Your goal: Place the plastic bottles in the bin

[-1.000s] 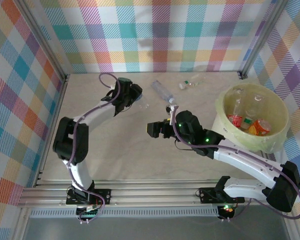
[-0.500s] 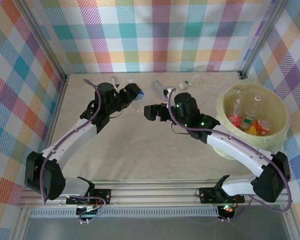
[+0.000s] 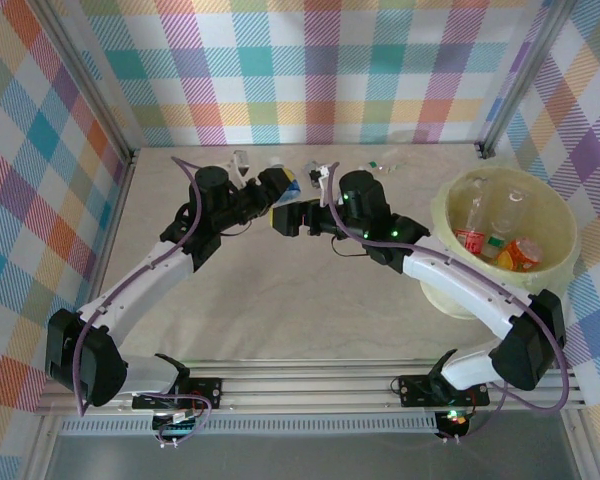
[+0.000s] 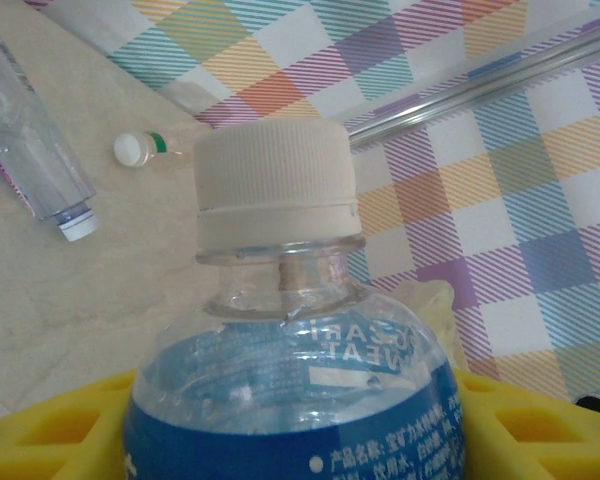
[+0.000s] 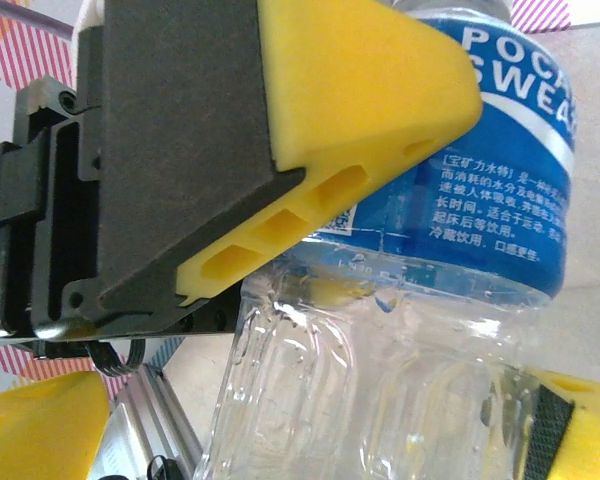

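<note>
Plastic bottles (image 3: 495,240) are seen from above lying in the bin (image 3: 438,215), which is set at the right of a pale, marbled tabletop (image 3: 280,300) enclosed by checked walls (image 3: 310,60) and metal posts. A blue-labelled bottle (image 3: 284,184) is held near the far middle by the left pincer (image 3: 279,190), which is closed on its label. The right pincer (image 3: 283,215) is placed just beside it, jaws spread wide. At the far edge a clear bottle (image 3: 318,172) and a small bottle (image 3: 383,164) are partly covered by the arms and hard to make out.

From the left wrist, a white cap (image 4: 277,190) and the blue label are seen between yellow pads (image 4: 60,430) cut off by the bottom edge. Beyond, the clear bottle and the small bottle are seen lying on the tabletop, well apart from the held one.

From the right wrist, the left pincer's pad is seen pressed on the label. The clear lower body is flanked by the right pincer's own pads. A gap is left at one pad; contact at the other cannot be told.
</note>
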Available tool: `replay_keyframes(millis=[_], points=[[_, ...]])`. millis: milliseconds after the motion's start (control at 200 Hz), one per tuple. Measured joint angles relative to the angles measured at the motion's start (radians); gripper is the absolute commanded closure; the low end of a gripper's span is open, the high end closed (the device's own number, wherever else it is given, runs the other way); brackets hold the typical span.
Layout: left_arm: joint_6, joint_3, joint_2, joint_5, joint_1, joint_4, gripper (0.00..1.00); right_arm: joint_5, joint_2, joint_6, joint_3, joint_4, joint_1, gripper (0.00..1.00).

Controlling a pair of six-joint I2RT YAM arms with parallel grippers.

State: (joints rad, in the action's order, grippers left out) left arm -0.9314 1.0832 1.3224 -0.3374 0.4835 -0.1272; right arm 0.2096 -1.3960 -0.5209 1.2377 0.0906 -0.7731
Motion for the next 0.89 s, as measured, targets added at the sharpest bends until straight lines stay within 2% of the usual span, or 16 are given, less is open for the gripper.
replay_keyframes(millis=[230, 435, 645, 780, 850, 895], points=[[-0.011, 0.000, 0.000, -0.026, 0.007, -0.041, 0.39, 0.025, -0.010, -0.018, 0.036, 0.058, 0.013, 0.13], [-0.021, 0.000, 0.000, -0.039, 0.010, -0.061, 0.39, 0.085, -0.022, -0.025, 0.045, 0.084, 0.034, 0.29], [-0.022, 0.000, 0.000, -0.020, 0.010, -0.067, 0.39, 0.125, -0.043, -0.037, 0.092, 0.143, 0.053, 0.37], [-0.022, 0.000, 0.001, -0.018, 0.011, -0.067, 0.38, 0.137, -0.046, -0.043, 0.095, 0.154, 0.064, 0.60], [-0.022, 0.000, 0.001, -0.017, 0.011, -0.067, 0.32, 0.149, -0.047, -0.045, 0.095, 0.154, 0.073, 0.67], [-0.026, 0.000, 0.002, -0.017, 0.011, -0.067, 0.24, 0.157, -0.047, -0.045, 0.095, 0.154, 0.077, 0.71]])
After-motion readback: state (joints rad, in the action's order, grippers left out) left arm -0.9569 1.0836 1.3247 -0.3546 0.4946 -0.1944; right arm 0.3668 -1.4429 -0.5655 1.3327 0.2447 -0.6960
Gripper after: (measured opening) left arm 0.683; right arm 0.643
